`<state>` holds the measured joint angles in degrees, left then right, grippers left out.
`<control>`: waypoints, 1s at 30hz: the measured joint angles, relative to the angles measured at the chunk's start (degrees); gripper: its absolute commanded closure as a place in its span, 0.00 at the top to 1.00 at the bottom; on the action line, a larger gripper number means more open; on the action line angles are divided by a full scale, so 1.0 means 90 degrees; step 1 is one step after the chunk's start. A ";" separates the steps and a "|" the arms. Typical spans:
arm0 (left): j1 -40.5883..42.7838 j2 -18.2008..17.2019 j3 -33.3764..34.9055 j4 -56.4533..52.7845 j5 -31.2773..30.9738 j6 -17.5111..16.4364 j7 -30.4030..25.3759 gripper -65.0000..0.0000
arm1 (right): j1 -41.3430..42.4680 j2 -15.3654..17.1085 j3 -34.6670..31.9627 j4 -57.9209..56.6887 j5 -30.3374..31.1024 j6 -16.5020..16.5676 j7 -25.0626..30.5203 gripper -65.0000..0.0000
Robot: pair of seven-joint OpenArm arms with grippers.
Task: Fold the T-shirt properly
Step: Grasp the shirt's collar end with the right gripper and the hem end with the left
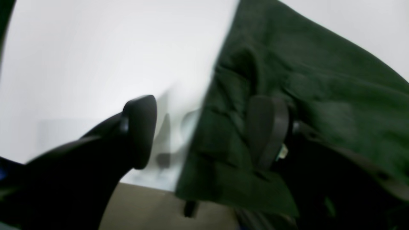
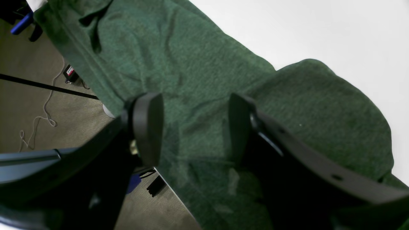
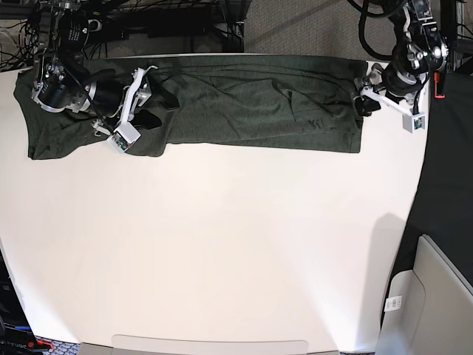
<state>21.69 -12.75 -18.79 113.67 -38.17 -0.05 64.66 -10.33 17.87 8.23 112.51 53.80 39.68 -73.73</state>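
A: What fills most of the base view?

B: A broad, smooth white bench (image 3: 236, 244). Along its upper edge lies the T-shirt (image 3: 244, 103), a long dark olive-green strip of soft heathered knit, folded lengthwise, reaching from the upper left to the upper right of the frame, with light creases near its middle.

A: And the arms?

B: The right gripper (image 3: 145, 100) is in the upper left, over the shirt's left portion. In its wrist view the rounded black matte pads (image 2: 148, 127) stand wide apart above the grainy knit, closed on nothing.

A: The other one?

B: The left gripper (image 3: 363, 96) sits in the upper right, at the shirt's right end. Its wrist view is blurred: jaws apart, one pad (image 1: 140, 131) over bare bench, the other against rumpled fabric, which is not pinched between them.
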 measured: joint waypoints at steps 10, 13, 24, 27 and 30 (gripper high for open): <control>-0.0104 -0.0515 -0.0845 -0.0408 -0.1690 -0.0097 0.0461 0.74 | 0.0010 -0.0010 0.0000 0.0000 0.0002 0.0000 0.0000 0.46; -0.0214 -0.0573 -0.0843 -0.0653 -0.1695 -0.0095 0.0459 0.74 | 0.0000 -0.0015 0.0000 0.0000 0.0007 0.0000 0.0000 0.46; -0.0265 -0.0561 -0.0826 -0.1282 -0.2045 -0.0954 0.0457 0.74 | 0.0000 -0.0015 0.0000 0.0000 -0.0002 0.0000 0.0000 0.46; -0.0306 -0.0583 -0.0418 -0.1428 -0.2038 -0.0957 0.0430 0.74 | 0.0002 -0.0019 0.0000 0.0000 0.0005 0.0000 0.0002 0.46; -0.0449 -0.0561 -0.0087 -0.1710 -0.2120 -0.1008 0.0359 0.73 | 0.0005 -0.0012 0.0000 0.0000 0.0002 0.0000 0.0002 0.46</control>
<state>17.65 -17.80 -19.57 98.28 -57.25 -9.13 67.90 -10.28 17.76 8.23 112.51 53.82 39.68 -73.71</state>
